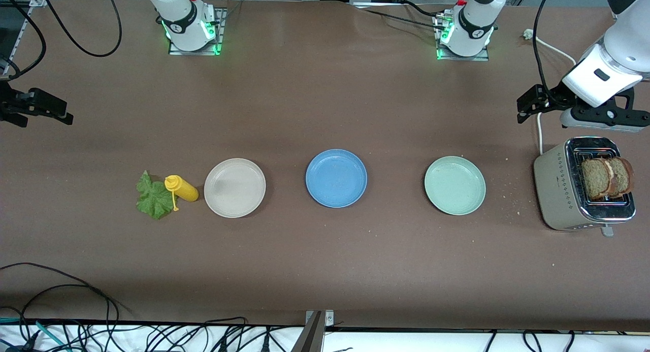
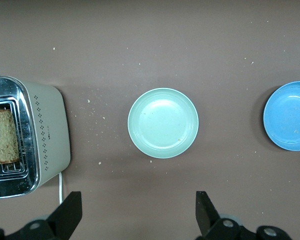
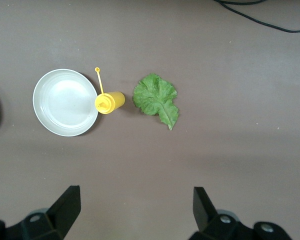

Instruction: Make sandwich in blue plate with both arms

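The blue plate (image 1: 336, 178) lies bare at the table's middle; it also shows in the left wrist view (image 2: 289, 116). Two brown bread slices (image 1: 607, 177) stand upright in the toaster (image 1: 561, 189) at the left arm's end; one slice shows in the left wrist view (image 2: 2, 137). The lettuce leaf (image 1: 152, 197) lies flat toward the right arm's end, also in the right wrist view (image 3: 156, 99). My left gripper (image 1: 525, 107) hangs open and empty over bare table near the toaster (image 2: 138, 215). My right gripper (image 1: 61, 113) hangs open and empty over the table's right-arm end (image 3: 135, 210).
A yellow squeeze bottle (image 1: 182, 188) stands upright between the lettuce and a beige-white plate (image 1: 234, 187). A mint-green plate (image 1: 455, 185) sits between the blue plate and the toaster. The toaster's white cord (image 1: 539, 133) runs toward the arms' bases. Crumbs dot the table.
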